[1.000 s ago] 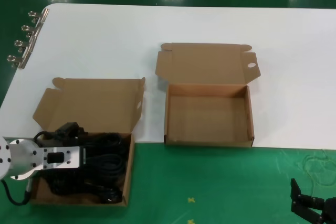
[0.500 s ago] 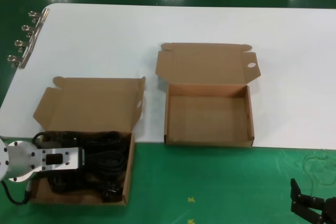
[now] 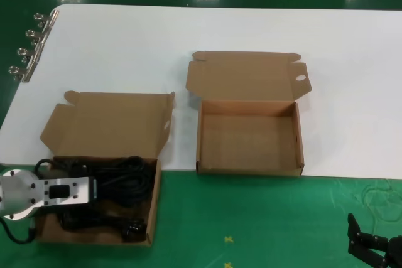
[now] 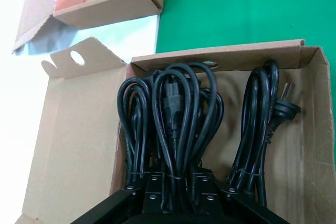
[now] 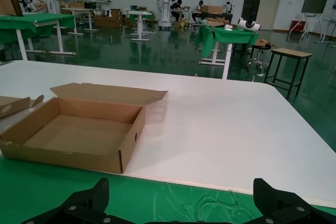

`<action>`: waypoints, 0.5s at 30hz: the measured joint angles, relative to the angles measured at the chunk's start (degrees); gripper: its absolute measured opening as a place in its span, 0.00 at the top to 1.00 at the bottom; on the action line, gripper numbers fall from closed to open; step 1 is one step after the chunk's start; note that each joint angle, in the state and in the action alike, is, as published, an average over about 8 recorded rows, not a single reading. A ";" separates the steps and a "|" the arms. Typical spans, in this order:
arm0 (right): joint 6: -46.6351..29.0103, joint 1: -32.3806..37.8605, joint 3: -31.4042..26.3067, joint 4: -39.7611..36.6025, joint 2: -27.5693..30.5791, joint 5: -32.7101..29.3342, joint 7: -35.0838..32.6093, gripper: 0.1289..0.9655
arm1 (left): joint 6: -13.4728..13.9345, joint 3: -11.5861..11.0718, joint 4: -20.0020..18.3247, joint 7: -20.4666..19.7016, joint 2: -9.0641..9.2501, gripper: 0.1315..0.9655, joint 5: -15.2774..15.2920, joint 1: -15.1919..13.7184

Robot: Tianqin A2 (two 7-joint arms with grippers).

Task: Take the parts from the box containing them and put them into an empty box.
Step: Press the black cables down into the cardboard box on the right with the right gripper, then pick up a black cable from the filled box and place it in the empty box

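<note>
The black power cords (image 4: 173,124) lie as tied loops inside the left cardboard mailer box (image 3: 151,218), packed side by side so that the looped ends stand up towards the wrist camera. One bundle with its moulded connector sits in the middle, and a second bundle (image 4: 254,129) with a pronged plug lies just beside it against the far wall. The left end effector (image 4: 173,192) is down in this box, straddling the middle bundle right at its tie. Its fingers stand either side of the loops, but whether they have closed on the cord I cannot tell, since the tips are cut off at the frame edge. Judging by that placement, the aim is to grab a whole tied coil at its waist, so it should come out as one piece rather than unravel.

The box straddles the edge of the white bench (image 3: 251,29) and the green mat, lid folded back to leave the top clear. The empty box (image 3: 249,136) waits near it on the right, lid also open, with nothing inside. The right end effector (image 3: 370,249) is parked low at the near right, well apart from both boxes, fingers spread open.
</note>
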 joint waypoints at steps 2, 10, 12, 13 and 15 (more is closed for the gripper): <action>0.00 0.00 0.00 0.00 0.00 0.00 0.00 0.00 | 0.23 -0.21 -0.94 -0.37 -0.50 0.81 -0.02 0.39; 0.00 0.00 0.00 0.00 0.00 0.00 0.00 0.00 | 1.15 -1.14 -4.97 -2.07 -2.58 0.90 0.06 2.00; 0.00 0.00 0.00 0.00 0.00 0.00 0.00 0.00 | 1.45 -1.40 -6.25 -2.70 -3.13 0.90 0.20 2.47; 0.00 0.00 0.00 0.00 0.00 0.00 0.00 0.00 | 1.62 -1.54 -6.95 -3.05 -3.41 0.90 0.29 2.72; 0.00 0.00 0.00 0.00 0.00 0.00 0.00 0.00 | 1.96 -1.81 -8.38 -3.78 -3.97 0.90 0.51 3.24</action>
